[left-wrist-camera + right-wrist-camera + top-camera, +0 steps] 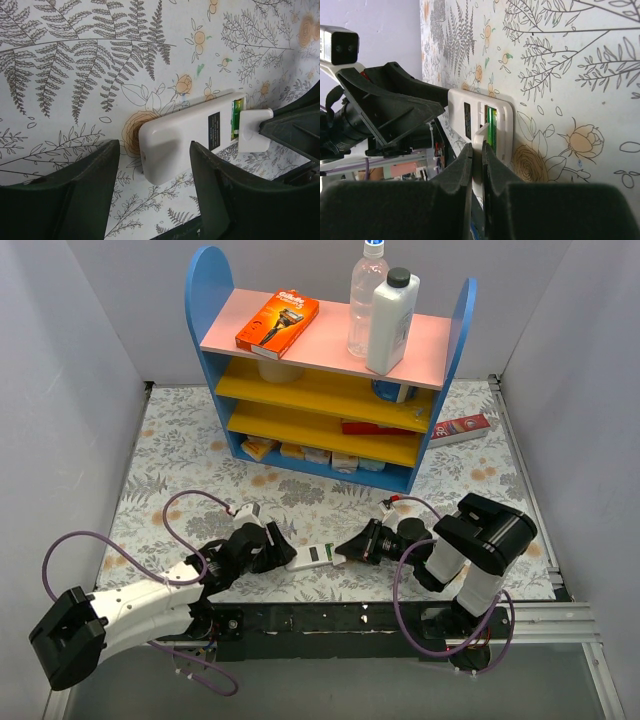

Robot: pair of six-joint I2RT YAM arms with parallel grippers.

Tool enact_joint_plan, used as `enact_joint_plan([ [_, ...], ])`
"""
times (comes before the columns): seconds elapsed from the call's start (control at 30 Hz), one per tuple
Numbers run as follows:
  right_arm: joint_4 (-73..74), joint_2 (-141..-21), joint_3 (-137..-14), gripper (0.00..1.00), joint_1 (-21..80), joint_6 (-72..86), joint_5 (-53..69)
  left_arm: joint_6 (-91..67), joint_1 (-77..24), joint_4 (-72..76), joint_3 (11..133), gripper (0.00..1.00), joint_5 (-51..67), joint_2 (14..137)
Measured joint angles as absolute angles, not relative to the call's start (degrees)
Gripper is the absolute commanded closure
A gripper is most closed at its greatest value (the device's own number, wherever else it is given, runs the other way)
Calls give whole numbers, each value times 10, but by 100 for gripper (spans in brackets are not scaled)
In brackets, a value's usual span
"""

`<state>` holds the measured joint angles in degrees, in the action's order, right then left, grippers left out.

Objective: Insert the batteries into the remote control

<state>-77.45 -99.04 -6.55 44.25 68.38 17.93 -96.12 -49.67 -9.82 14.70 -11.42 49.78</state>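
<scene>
The remote control (308,558) lies back-up on the floral table near the front edge, between my two grippers. Its battery compartment is uncovered, and bright-green batteries (236,116) (491,125) sit inside it. My right gripper (476,147) (348,548) is shut on a small white plastic piece (479,131) (252,132), held edge-on at the compartment's end. My left gripper (154,150) (283,550) is open. Its dark fingers stand on either side of the remote's (185,135) rounded far end, with a gap on each side.
A blue shelf unit (330,370) stands at the back, with an orange box (277,322), a clear bottle (366,300) and a white bottle (392,320) on top. A red-and-white carton (458,427) lies to its right. Grey walls close in both sides.
</scene>
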Motion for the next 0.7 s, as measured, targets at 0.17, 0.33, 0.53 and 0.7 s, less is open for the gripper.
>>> enact_joint_plan([
  [0.17,-793,-1007,-65,99,442,704,180,-962,-496,-88,147,47,-102,509],
  [0.33,-792,-1004,-65,99,442,705,180,-963,-495,-75,147,49,-96,522],
  [0.53,-783,-974,-39,99,442,701,169,-964,-494,-75,148,47,-97,523],
  [0.7,-770,-951,-34,99,435,701,161,-966,-493,-101,148,41,-113,493],
])
